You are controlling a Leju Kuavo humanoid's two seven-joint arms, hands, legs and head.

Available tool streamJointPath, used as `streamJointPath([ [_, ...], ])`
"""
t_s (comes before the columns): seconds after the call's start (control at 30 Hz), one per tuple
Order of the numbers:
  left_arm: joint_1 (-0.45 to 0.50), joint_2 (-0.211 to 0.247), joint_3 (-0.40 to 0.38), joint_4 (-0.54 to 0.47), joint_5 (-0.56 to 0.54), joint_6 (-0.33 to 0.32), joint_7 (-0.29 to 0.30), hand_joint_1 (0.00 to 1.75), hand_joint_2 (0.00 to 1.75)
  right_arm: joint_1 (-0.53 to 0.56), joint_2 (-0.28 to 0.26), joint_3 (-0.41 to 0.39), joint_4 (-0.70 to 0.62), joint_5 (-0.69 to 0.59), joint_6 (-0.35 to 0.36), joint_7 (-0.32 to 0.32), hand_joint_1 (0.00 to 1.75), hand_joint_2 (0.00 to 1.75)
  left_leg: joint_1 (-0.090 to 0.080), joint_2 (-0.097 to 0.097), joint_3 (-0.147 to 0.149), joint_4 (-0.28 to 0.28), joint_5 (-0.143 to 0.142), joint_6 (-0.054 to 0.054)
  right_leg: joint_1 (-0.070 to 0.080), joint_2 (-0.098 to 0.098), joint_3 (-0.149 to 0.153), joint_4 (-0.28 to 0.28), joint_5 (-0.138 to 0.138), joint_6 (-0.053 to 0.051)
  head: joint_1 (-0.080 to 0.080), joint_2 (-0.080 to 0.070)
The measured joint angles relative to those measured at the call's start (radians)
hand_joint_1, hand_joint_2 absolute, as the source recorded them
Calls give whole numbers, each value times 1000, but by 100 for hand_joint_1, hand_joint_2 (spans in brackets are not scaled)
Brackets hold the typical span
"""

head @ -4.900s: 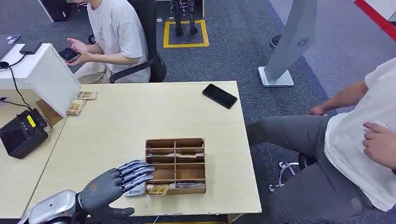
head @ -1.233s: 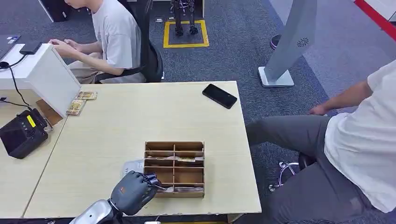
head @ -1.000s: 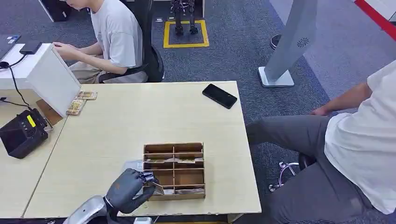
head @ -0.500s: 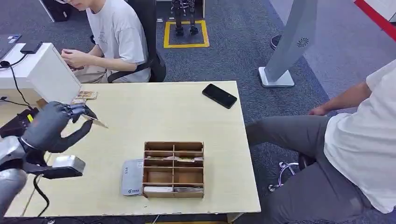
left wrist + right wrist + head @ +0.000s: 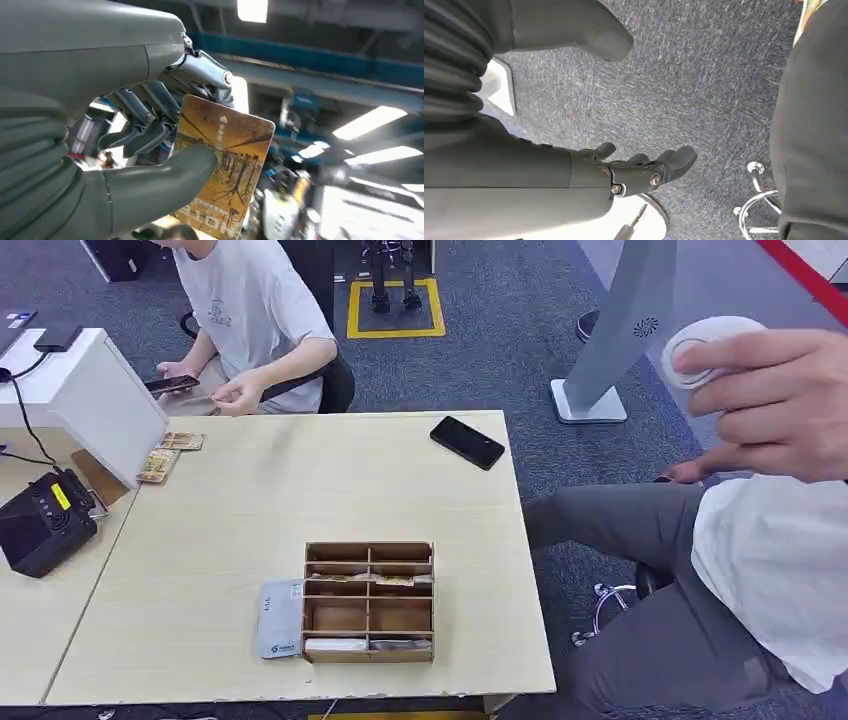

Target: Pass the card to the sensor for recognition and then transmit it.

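My left hand (image 5: 95, 170) pinches a yellow-brown card (image 5: 231, 160) between the thumb and fingers. In the left wrist view the card is lifted against ceiling lights and beams. The black sensor box (image 5: 42, 521) with a yellow label sits on the side table at the far left. The wooden card organiser (image 5: 369, 601) stands near the table's front edge, with cards in some of its slots. My right hand (image 5: 624, 172) hangs over blue carpet with its fingers apart, holding nothing.
A grey sleeve (image 5: 279, 619) lies against the organiser's left side. A black phone (image 5: 467, 443) lies at the table's far right. Loose cards (image 5: 165, 458) lie beside a white box (image 5: 95, 400). One person sits behind the table; another at right raises a white round object (image 5: 705, 344).
My left hand with the card was raised at the left of the head view and has since left that view. The person at right has lifted a hand holding a white round object.
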Motion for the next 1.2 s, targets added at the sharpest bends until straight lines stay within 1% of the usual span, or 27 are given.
streamJointPath([
  [0.07,11,1,-5,7,-18,48,-10,175,175,-3,5,-5,-2,2,3,0,0,175,0,-2,0,0,1,-1,0,-2,1,0,0,0,0,0],
  [0.1,26,-5,-6,11,-57,77,-18,175,175,-5,8,-5,-2,2,6,1,0,175,0,-2,0,0,2,-1,0,-2,0,0,0,0,0,0],
  [0.13,43,-17,-11,22,-120,98,-20,175,175,-9,8,-5,-1,2,6,1,0,175,-1,-3,1,0,3,-1,0,-3,0,0,0,0,-2,0],
  [0.2,71,-66,-32,69,-262,133,-8,175,175,-20,8,-9,1,0,-5,-1,0,175,-1,-8,1,0,6,0,0,-8,1,0,1,1,-1,0],
  [0.23,87,-99,-43,100,-340,156,15,175,175,-29,8,-10,1,0,-12,-4,0,175,-1,-10,1,0,7,1,-1,-10,1,0,3,1,-2,0],
  [0.3,117,-185,-80,200,-522,222,57,175,175,-51,8,-10,1,0,-23,-6,0,175,-1,-13,0,0,11,1,-1,-14,3,0,6,2,-2,0],
  [0.33,128,-226,-97,241,-591,243,80,175,175,-60,8,-10,1,0,-23,-6,0,175,-1,-13,-1,0,13,0,-1,-14,2,0,8,2,0,0],
  [0.37,138,-255,-117,287,-661,260,104,175,175,-67,8,-9,0,-1,-23,-6,0,175,-1,-13,-2,0,13,1,-1,-13,1,0,9,1,-1,0],
  [0.4,147,-285,-129,320,-696,269,118,175,175,-68,8,-9,0,-2,-23,-5,0,175,-1,-13,-3,0,14,0,-1,-13,1,0,11,2,-1,0],
  [0.43,160,-312,-133,351,-708,274,130,175,175,-67,8,-9,0,-2,-22,-5,0,175,-2,-12,-3,1,15,0,-2,-12,1,0,11,3,-1,0],
  [0.47,171,-328,-137,374,-713,273,140,175,175,-64,10,-9,0,-1,-21,-4,0,175,-2,-10,-3,1,15,0,-2,-10,1,0,11,3,-2,0],
  [0.6,198,-352,-138,429,-724,265,146,175,175,-42,13,-9,0,0,-21,0,0,175,-2,-8,-4,1,14,0,-1,-7,-2,0,11,3,-1,0],
  [0.7,214,-356,-138,458,-733,263,139,175,175,-32,13,-9,1,0,-23,4,0,175,-2,-8,-6,0,14,0,-1,-7,-3,0,11,3,-1,0],
  [0.93,255,-373,-128,507,-798,264,128,175,175,-36,13,-9,6,1,-24,6,0,175,-1,-8,-6,0,14,0,-1,-7,-4,0,11,3,-1,0],
  [1.2,288,-385,-117,556,-815,279,113,175,175,-48,13,-3,15,2,-24,3,0,175,-2,-8,-6,0,14,0,-1,-7,-3,0,11,3,-1,0],
])
